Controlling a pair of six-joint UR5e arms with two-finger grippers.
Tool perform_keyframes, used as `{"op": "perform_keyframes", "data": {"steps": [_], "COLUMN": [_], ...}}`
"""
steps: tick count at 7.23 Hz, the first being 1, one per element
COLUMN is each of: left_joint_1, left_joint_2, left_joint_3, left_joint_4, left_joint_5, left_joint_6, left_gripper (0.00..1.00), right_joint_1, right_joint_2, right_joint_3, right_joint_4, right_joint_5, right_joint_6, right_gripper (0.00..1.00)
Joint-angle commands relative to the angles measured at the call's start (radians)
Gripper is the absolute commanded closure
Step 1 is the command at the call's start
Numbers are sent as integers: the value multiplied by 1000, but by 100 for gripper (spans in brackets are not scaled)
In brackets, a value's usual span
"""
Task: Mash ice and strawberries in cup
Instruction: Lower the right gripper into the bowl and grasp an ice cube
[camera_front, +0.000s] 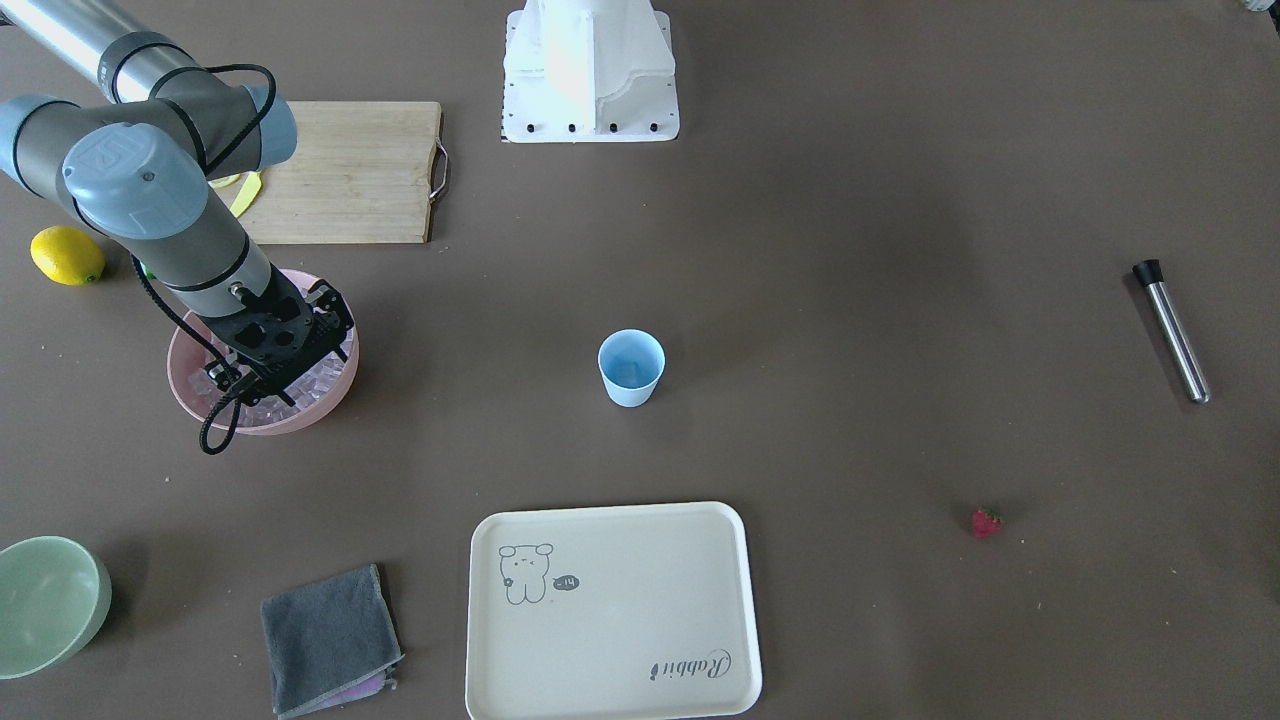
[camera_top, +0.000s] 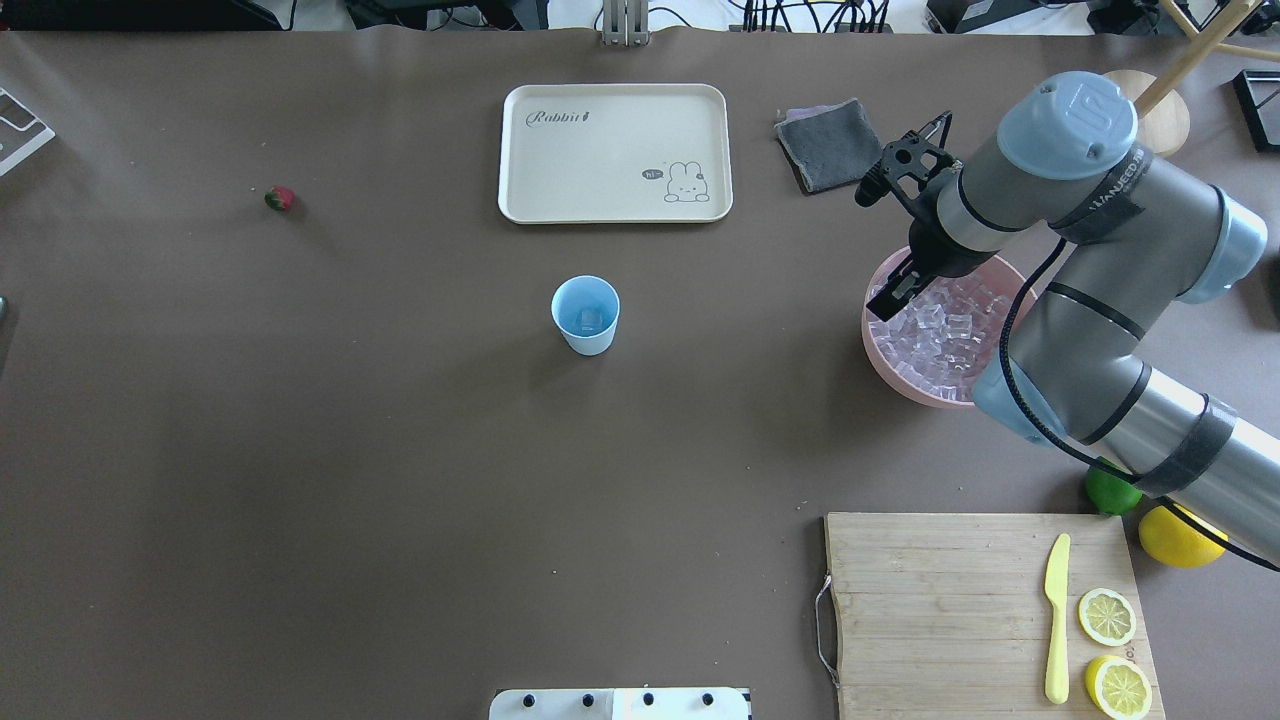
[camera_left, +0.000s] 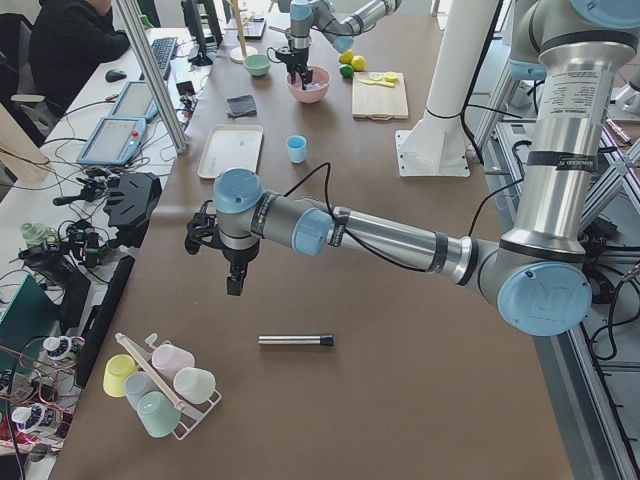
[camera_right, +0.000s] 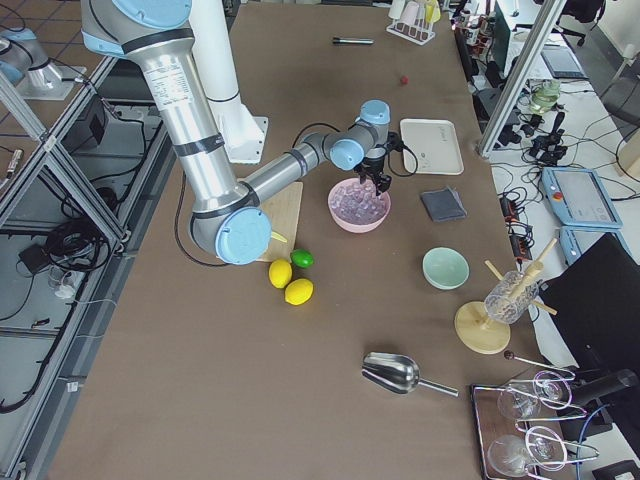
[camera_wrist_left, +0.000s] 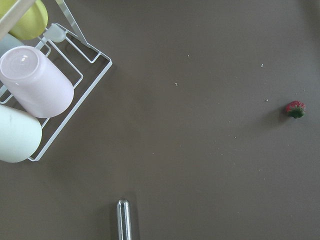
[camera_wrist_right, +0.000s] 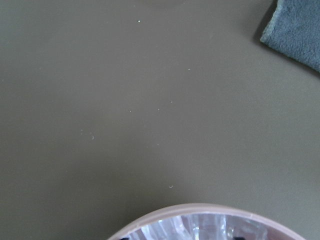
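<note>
pink round plastic bowl (camera_top: 868, 335) is holding small clear ice cubes (camera_top: 935, 340); the right gripper (camera_top: 895, 295) is hanging among them, grip impossible to tell. left gripper (camera_left: 234, 285) is hovering over the table, likewise unclear.

The cup (camera_top: 586, 315) — a small light-blue tumbler — is standing upright near the middle of the overhead view, with what seems to be one pale cube lying inside. The ice (camera_top: 940, 335), clear cubes, is sitting heaped in a pink bowl (camera_top: 872, 345) at right. The strawberry (camera_top: 280, 198), tiny and red, is lying alone at upper left.
</note>
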Motion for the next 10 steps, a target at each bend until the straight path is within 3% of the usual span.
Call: {"op": "perform_keyframes", "data": {"steps": [1,4,8,10], "left_joint_1": [0,0,0,0], "left_joint_2": [2,1,-1,-1], "left_joint_3": [0,0,0,3], "left_joint_4": [0,0,-2,-2], "left_joint_5": [0,0,0,0], "left_joint_6": [0,0,0,0], "left_gripper": [2,2,2,2], "right_joint_1": [-10,-13,29,49], "right_joint_2": [3,2,-1,8], "right_joint_3": [-11,-6,20,142], "right_joint_4": [0,0,-3,-117], "right_joint_5": [-6,-12,2,22], "right_joint_6": [-2,-3,-2,37], "right_gripper": [32,62,71,72]}}
